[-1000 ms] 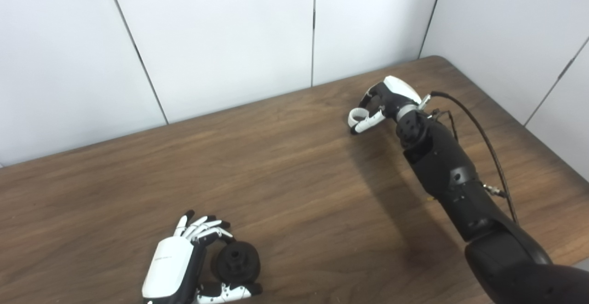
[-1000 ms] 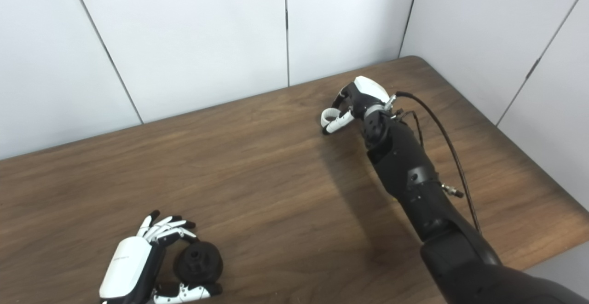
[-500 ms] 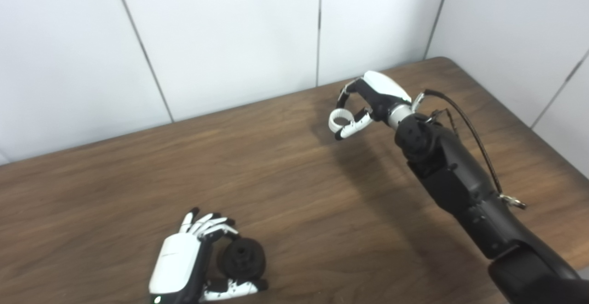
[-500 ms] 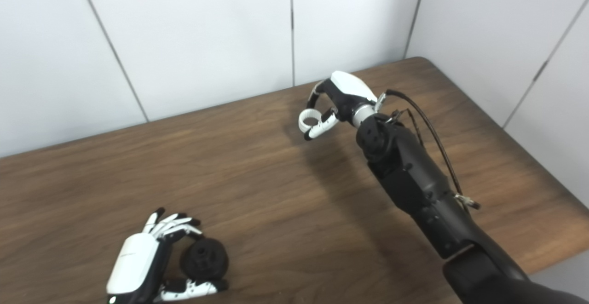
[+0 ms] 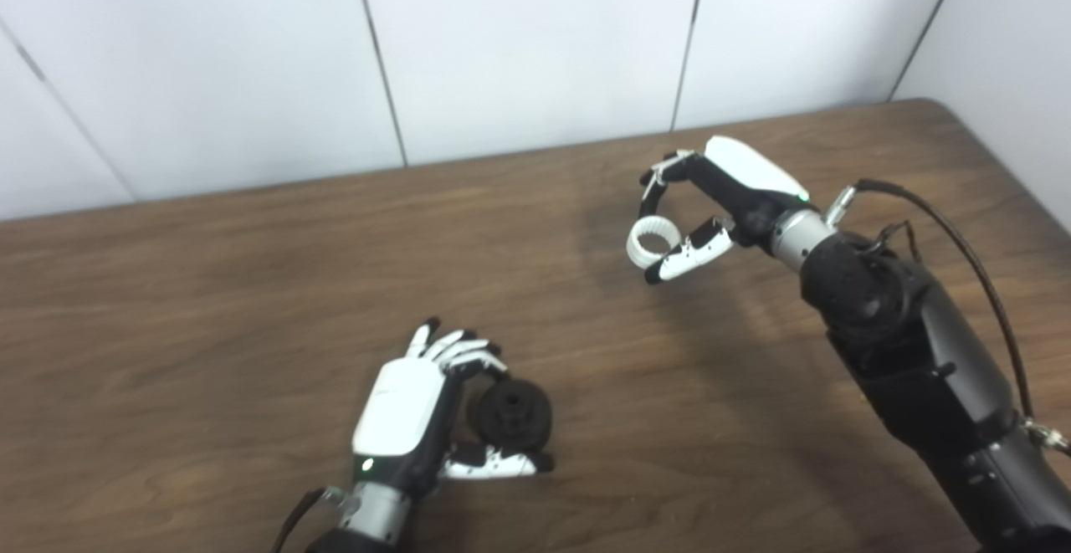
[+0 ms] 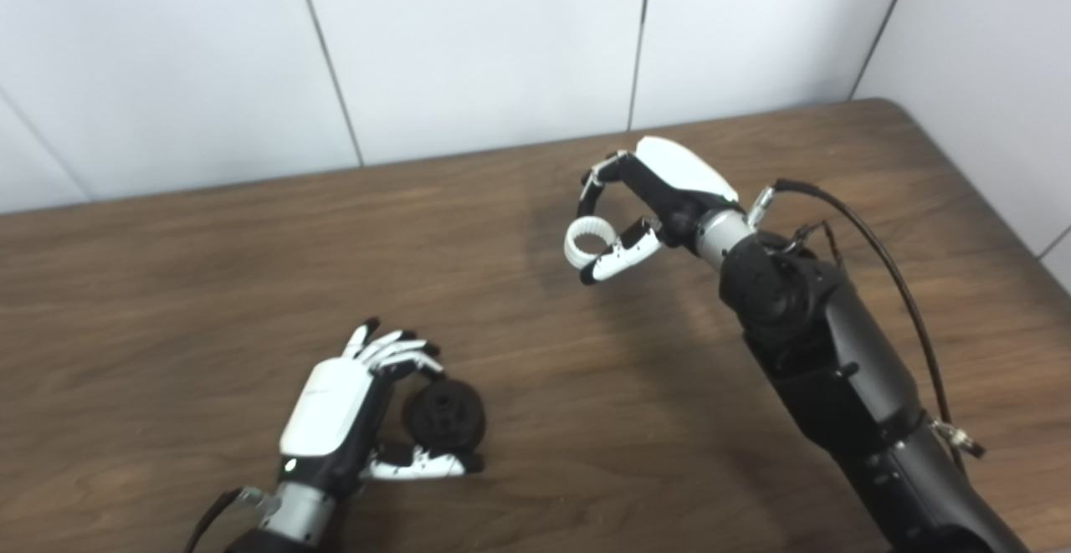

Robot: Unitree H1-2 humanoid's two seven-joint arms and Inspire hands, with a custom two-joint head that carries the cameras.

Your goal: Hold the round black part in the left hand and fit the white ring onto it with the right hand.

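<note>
The round black part sits low on the wooden table, its hub facing up, gripped between the fingers and thumb of my left hand. My right hand hovers above the table's far right, well away from the part, and pinches the white ring between fingertips and thumb. The ring's opening faces roughly toward the camera. In the right eye view the ring and the black part stand the same way.
White wall panels rise right behind the table's far edge. A black cable loops off my right forearm. The table's right edge runs close to that arm.
The camera has swung left, shifting the whole picture. My right hand has lifted the white ring off the table and carried it a little leftward. The left hand still grips the black part.
</note>
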